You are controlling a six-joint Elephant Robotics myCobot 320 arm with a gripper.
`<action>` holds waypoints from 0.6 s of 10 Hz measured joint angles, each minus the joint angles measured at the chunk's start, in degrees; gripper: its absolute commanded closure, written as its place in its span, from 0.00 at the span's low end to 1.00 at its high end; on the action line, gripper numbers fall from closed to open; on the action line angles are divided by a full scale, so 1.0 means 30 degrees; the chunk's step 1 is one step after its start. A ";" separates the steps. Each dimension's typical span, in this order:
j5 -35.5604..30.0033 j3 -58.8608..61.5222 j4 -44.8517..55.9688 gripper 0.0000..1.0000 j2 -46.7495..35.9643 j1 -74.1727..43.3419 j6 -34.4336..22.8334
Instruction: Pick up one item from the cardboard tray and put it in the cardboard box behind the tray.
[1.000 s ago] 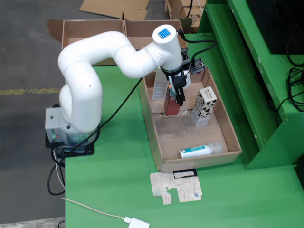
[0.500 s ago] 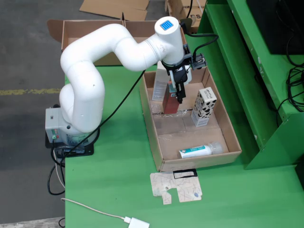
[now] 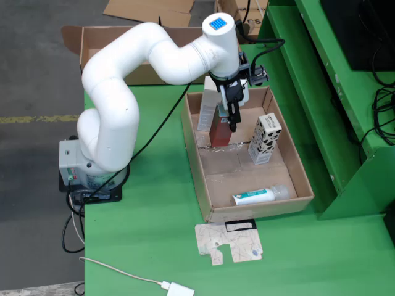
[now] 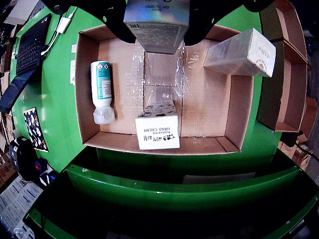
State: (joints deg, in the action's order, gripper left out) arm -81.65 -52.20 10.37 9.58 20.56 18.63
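Note:
The cardboard tray (image 3: 199, 166) lies on the green table. My gripper (image 3: 232, 120) is shut on a red box with a silver end (image 3: 219, 132) over the tray's far part. I cannot tell whether the red box is clear of the floor. In the wrist view the gripper (image 4: 157, 20) holds this box (image 4: 157, 27) between dark fingers (image 4: 117, 20). Also in the tray are a white tube (image 3: 259, 197), an upright hand cream box (image 3: 265, 139) and a pale carton (image 3: 207, 111). They show in the wrist view as the tube (image 4: 102, 89), hand cream box (image 4: 157, 132) and carton (image 4: 241, 52). The cardboard box (image 3: 105, 43) stands behind the tray, at the upper left.
A flat cardboard cut-out (image 3: 228, 243) lies in front of the tray. A white cable and plug (image 3: 176, 288) lie at the table's near edge. Green shelving (image 3: 333, 92) rises to the right of the tray. A laptop (image 4: 30, 50) sits at the left of the wrist view.

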 measured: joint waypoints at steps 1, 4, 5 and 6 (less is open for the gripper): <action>0.0090 0.1023 0.1083 1.00 0.0290 0.0090 0.0087; 0.0323 0.3780 0.3690 1.00 0.1757 0.0207 0.0177; 0.0323 0.4393 0.4363 1.00 0.2460 0.0233 0.0177; 0.0383 0.5097 0.4247 1.00 0.2313 0.0293 0.0177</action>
State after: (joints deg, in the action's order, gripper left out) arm -80.50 -36.91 23.11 16.52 21.44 19.16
